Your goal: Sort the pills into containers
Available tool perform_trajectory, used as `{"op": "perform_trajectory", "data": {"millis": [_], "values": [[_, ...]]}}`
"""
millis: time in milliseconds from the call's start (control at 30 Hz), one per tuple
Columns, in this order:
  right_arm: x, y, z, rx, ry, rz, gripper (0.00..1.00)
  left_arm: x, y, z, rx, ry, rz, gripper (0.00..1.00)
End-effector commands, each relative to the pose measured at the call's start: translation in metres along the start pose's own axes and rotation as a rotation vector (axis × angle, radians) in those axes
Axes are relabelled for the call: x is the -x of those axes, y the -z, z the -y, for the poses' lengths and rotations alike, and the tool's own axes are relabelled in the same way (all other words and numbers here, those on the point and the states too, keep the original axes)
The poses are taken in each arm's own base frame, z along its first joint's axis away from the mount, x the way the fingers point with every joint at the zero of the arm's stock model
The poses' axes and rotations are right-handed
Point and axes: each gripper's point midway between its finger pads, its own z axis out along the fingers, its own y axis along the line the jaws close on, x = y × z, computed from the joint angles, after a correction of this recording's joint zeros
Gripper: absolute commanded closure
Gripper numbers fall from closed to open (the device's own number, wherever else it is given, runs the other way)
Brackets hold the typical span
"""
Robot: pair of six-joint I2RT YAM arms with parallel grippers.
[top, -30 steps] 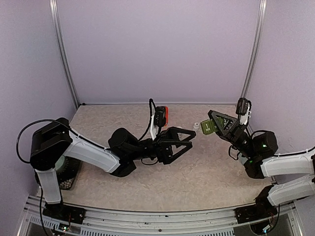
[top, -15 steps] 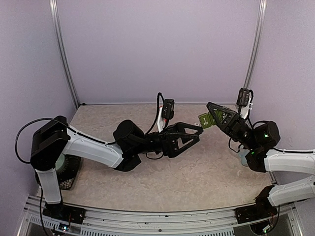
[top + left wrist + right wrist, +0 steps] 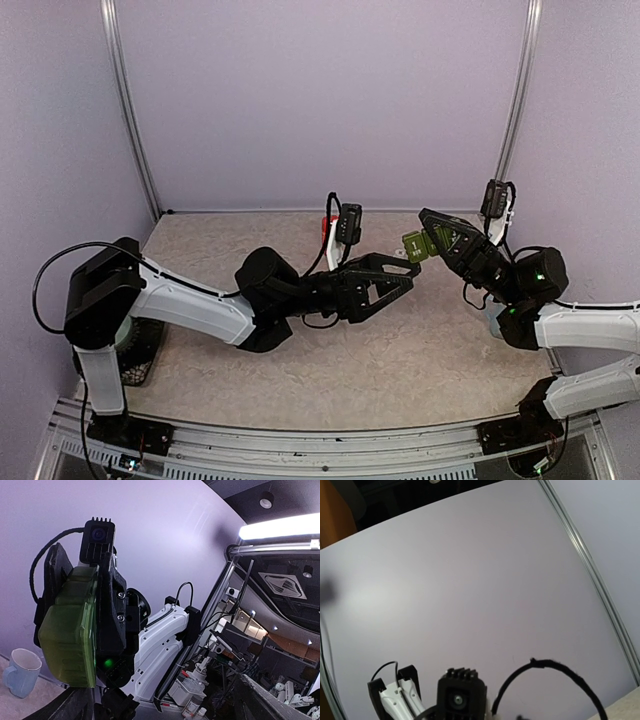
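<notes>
Containers midair in R end effector; L end effector agape nearby.

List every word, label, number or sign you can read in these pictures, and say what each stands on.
No text can be read in any view.
On the green pill container in the right gripper: a pale mark in the top view, too small to read.
On the pale blue mug: no print visible.
On the background shelves, left wrist view: too blurred to read anything.
</notes>
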Motion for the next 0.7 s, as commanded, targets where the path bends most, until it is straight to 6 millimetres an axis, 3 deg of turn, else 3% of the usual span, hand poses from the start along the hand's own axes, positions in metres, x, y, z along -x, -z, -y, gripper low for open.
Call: {"op": "perform_trajectory", "data": {"millis": [0, 233, 533, 667], "values": [[-0.007, -0.002, 0.0, 0.025, 0.025, -0.034, 0.84, 0.011, -0.015, 0.014, -0.053, -0.026, 0.045, 0.05], [-0.01, 0.002, 0.003, 0.006, 0.034, -0.033, 0.84, 0.019, -0.011, 0.011, -0.006, -0.035, 0.108, 0.05], [0.002, 0.015, 0.005, -0.061, 0.09, 0.035, 0.84, 0.03, 0.001, 0.028, -0.005, -0.115, 0.217, 0.04], [0.002, 0.013, 0.004, -0.057, 0.098, 0.025, 0.84, 0.03, -0.003, 0.028, 0.004, -0.116, 0.222, 0.04]]}}
